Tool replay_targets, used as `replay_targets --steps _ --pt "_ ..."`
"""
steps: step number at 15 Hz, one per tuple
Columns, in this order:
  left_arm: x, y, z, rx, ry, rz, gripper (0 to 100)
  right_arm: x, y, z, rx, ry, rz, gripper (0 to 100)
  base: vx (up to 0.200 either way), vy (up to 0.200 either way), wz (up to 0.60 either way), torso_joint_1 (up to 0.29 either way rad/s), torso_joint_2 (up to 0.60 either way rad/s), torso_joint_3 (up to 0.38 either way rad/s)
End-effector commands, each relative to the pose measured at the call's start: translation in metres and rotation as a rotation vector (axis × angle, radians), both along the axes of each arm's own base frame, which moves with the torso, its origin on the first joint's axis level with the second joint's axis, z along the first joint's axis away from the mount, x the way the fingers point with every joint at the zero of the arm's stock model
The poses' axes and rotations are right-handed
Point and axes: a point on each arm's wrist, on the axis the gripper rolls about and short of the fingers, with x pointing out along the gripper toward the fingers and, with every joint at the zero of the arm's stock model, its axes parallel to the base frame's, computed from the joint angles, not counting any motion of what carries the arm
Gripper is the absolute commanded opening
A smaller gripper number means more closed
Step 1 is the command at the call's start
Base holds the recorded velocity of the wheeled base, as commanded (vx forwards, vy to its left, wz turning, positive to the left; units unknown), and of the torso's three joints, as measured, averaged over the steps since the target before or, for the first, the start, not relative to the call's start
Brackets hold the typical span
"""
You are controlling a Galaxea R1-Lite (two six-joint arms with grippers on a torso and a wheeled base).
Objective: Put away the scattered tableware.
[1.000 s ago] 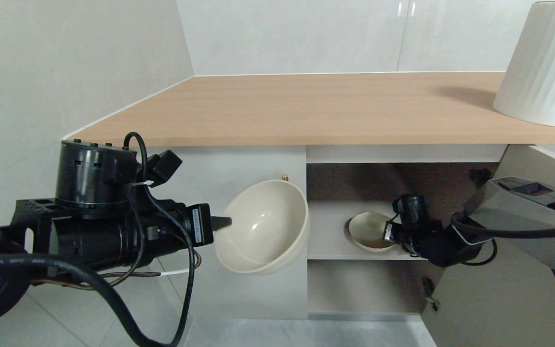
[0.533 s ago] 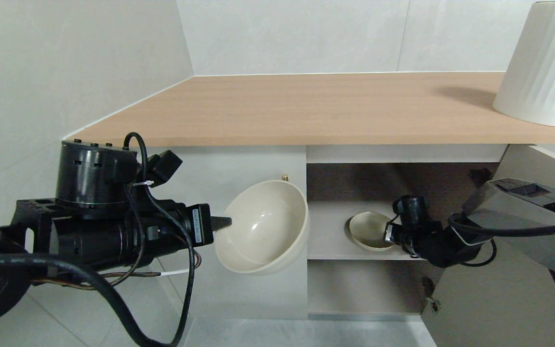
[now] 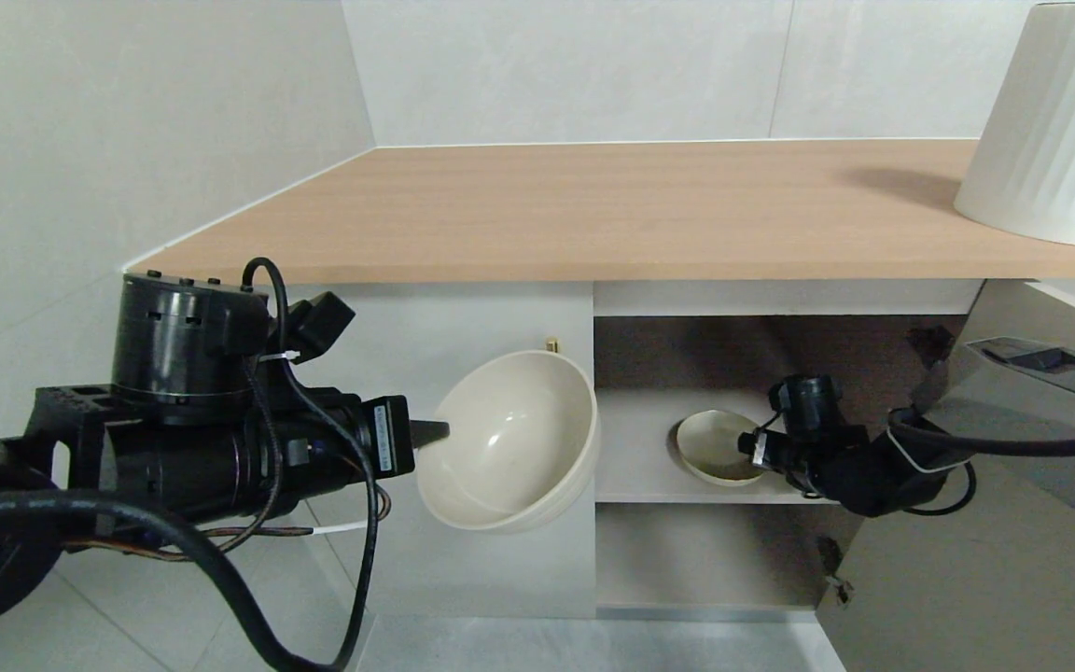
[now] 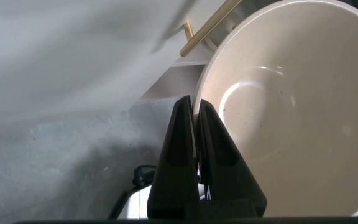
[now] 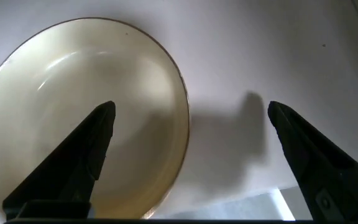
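My left gripper [image 3: 433,431] is shut on the rim of a large cream bowl [image 3: 511,441], held in the air in front of the closed left cabinet door. In the left wrist view the two black fingers [image 4: 194,134] pinch the bowl [image 4: 291,112] at its edge. A small cream plate [image 3: 717,447] lies on the middle shelf [image 3: 635,462] of the open cabinet. My right gripper [image 5: 188,118] is open just above that plate [image 5: 73,112], one finger over it and the other over bare shelf.
A wooden countertop [image 3: 593,205] runs above the cabinet, with a white ribbed container [image 3: 1055,126] at its right end. The right cabinet door [image 3: 1051,392] stands open. A lower shelf [image 3: 696,555] sits beneath. A brass bar handle [image 3: 551,343] sticks out of the closed door.
The right gripper has opened above the plate on the shelf. The left arm and its bowl have stayed put.
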Motion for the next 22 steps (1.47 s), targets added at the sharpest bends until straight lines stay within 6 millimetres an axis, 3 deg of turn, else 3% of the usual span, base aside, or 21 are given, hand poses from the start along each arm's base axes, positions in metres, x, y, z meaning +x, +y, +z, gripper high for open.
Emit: replay_targets --steps 1,7,9,12,15,22 --pt "0.002 -0.004 -0.004 0.011 0.01 -0.018 0 -0.024 0.007 0.034 0.025 -0.029 0.056 100 0.0 0.0 0.0 0.0 0.0 0.0" --pt "0.007 -0.049 -0.057 0.171 0.147 -0.112 0 -0.128 0.044 0.139 0.134 0.026 0.415 100 0.0 0.0 0.0 0.0 0.0 0.0" --pt "0.005 -0.059 -0.07 0.225 0.172 -0.131 0 -0.161 0.058 0.162 0.157 0.048 0.531 100 0.0 0.0 0.0 0.0 0.0 0.0" --pt "0.0 -0.069 -0.079 0.264 0.194 -0.16 0 -0.191 0.065 0.179 0.155 0.07 0.616 100 0.0 0.0 0.0 0.0 0.0 0.0" --pt "-0.005 -0.076 -0.083 0.299 0.182 -0.178 0 -0.214 0.077 0.178 0.123 0.142 0.701 100 0.0 0.0 0.0 0.0 0.0 0.0" --pt "-0.007 -0.077 -0.08 0.31 0.164 -0.163 0 -0.207 0.11 0.128 0.025 0.302 0.727 100 0.0 0.0 0.0 0.0 0.0 0.0"
